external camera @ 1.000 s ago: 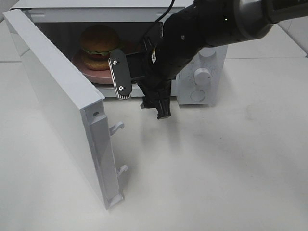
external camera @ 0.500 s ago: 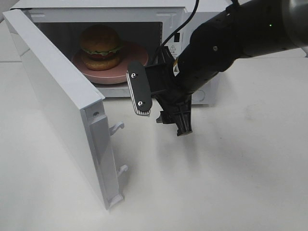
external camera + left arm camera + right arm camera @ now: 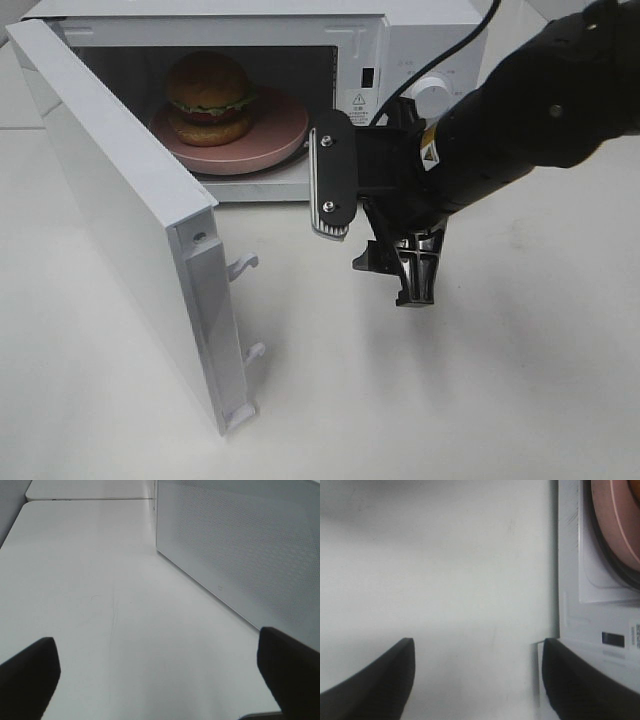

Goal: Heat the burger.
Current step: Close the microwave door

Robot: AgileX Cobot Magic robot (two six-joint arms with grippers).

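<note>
The burger (image 3: 208,95) sits inside on its plate (image 3: 275,135), my left fingers (image 3: 30,672) and right fingers (image 3: 331,185) spread empty, so I'd press the door (image 3: 110,200) shut by its free edge

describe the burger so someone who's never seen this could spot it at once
Find the white microwave, its door swung open. Inside sits a flat pink plate; the burger is the domed golden-brown bun stack on it, the only food there.
</note>
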